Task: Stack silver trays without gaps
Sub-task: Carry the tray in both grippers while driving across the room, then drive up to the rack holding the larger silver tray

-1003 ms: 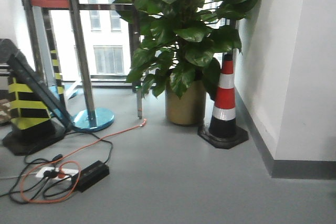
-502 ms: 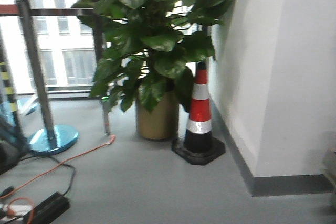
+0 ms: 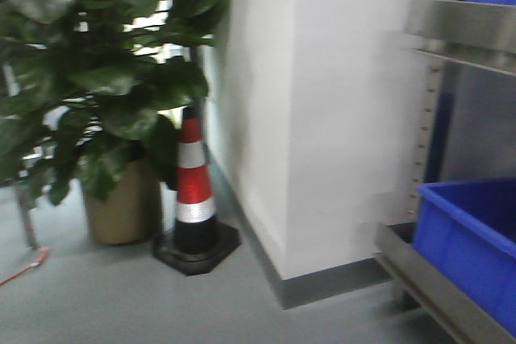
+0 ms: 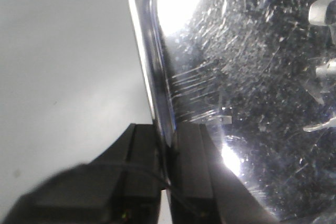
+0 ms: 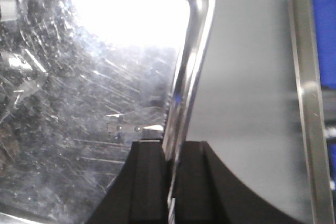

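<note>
Since half a second ago the front view has swung right: potted plant (image 3: 97, 86) and striped traffic cone (image 3: 193, 191) now sit at far left of frame. The white wall corner (image 3: 322, 118) fills the middle, and a steel shelf rack (image 3: 427, 279) with a blue crate (image 3: 468, 239) has come in at the right. The stanchion base and most of the floor cables are out of frame. An upper steel shelf band (image 3: 463, 34) crosses the top right. The cone stands on the grey floor (image 3: 121, 304), just right of the plant pot and near the wall.

Left wrist view: the left end effector (image 4: 167, 145) is clenched on the left rim of a silver tray (image 4: 252, 103), one dark finger (image 4: 142, 150) outside the rim and the other inside. The scratched tray bottom fills the right side of the frame.

Right wrist view: the right end effector (image 5: 170, 166) is clenched on the tray's (image 5: 79, 103) right rim in the same way, near a rounded corner. Beyond it are the grey floor, a steel rail and a blue crate at the right edge.

Tray is held off any counter. The front view is blurry.
</note>
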